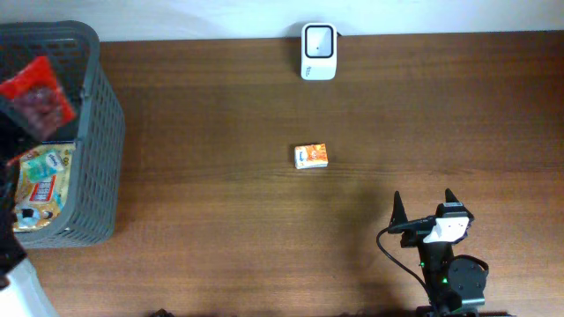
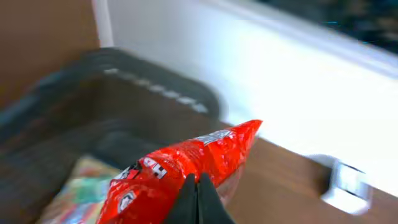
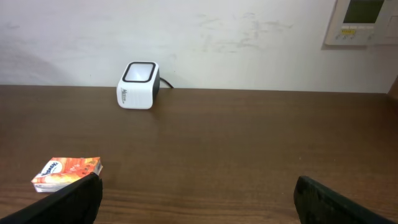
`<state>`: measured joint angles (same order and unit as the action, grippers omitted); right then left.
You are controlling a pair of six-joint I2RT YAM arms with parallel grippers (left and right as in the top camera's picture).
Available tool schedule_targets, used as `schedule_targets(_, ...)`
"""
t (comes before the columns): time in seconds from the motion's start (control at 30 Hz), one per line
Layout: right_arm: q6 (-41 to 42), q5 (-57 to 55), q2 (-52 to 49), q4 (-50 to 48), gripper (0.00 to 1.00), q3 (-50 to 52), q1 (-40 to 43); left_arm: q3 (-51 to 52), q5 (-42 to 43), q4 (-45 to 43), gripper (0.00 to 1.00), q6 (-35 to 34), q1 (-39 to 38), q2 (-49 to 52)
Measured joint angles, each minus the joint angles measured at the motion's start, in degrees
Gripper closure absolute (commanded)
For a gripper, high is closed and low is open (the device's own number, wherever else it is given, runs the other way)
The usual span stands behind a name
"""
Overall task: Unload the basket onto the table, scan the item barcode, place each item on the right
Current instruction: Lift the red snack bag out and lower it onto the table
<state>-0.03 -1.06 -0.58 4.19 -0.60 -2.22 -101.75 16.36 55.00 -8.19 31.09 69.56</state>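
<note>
A red snack packet (image 1: 35,92) hangs over the grey basket (image 1: 99,150) at the far left. In the left wrist view my left gripper (image 2: 198,186) is shut on the lower edge of the red packet (image 2: 180,165), its black fingers pressed together. The white barcode scanner (image 1: 318,51) stands at the table's back edge, and also shows as a scanner (image 3: 138,85) against the wall and a blurred scanner (image 2: 345,183). My right gripper (image 1: 424,199) stands wide open near the front right, with nothing between its fingers (image 3: 74,199).
A small orange box (image 1: 311,157) lies flat mid-table; the same box (image 3: 65,173) sits just ahead of my right gripper's left finger. More colourful packets (image 1: 44,176) lie inside the basket (image 2: 155,81). A wall panel (image 3: 360,22) hangs at upper right.
</note>
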Motion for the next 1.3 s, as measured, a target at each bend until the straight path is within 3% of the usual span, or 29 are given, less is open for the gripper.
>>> schedule_targets(0.23, 0.0, 0.0, 0.0, 0.0, 0.02, 0.0, 0.0, 0.0, 13.4, -0.4, 1.0, 0.0, -11.0, 2.2)
schedule_targets(0.6, 0.0, 0.0, 0.0, 0.0, 0.02, 0.0, 0.0, 0.0, 15.3, -0.4, 0.98, 0.3, -33.0, 18.8)
schedule_targets(0.77, 0.0, 0.0, 0.0, 0.0, 0.02, 0.0, 0.0, 0.0, 7.8, 1.0, 0.7, 2.7, -37.7, 22.7)
schedule_targets(0.9, 0.0, 0.0, 0.0, 0.0, 0.02, 0.0, 0.0, 0.0, -2.4, 3.7, 0.33, 4.3, -41.3, 22.7)
schedule_targets(1.03, 0.0, 0.0, 0.0, 0.0, 0.02, 0.0, 0.0, 0.0, -14.5, 9.0, 0.14, 4.3, -44.3, 22.8)
schedule_targets(1.17, 0.0, 0.0, 0.0, 0.0, 0.02, 0.0, 0.0, 0.0, -19.7, 13.6, 0.12, 2.2, -44.4, 25.1)
schedule_targets(1.2, 0.0, 0.0, 0.0, 0.0, 0.02, 0.0, 0.0, 0.1, -20.5, 14.3, 0.17, 1.9, -44.4, 26.4)
schedule_targets(1.27, 0.0, 0.0, 0.0, 0.0, 0.02, 0.0, 0.0, 0.5, -22.1, 16.0, 0.4, 1.1, -44.4, 29.8)
schedule_targets(1.3, 0.0, 0.0, 0.0, 0.0, 0.02, 0.0, 0.0, 0.7, -22.6, 16.5, 0.45, 0.8, -44.4, 31.3)
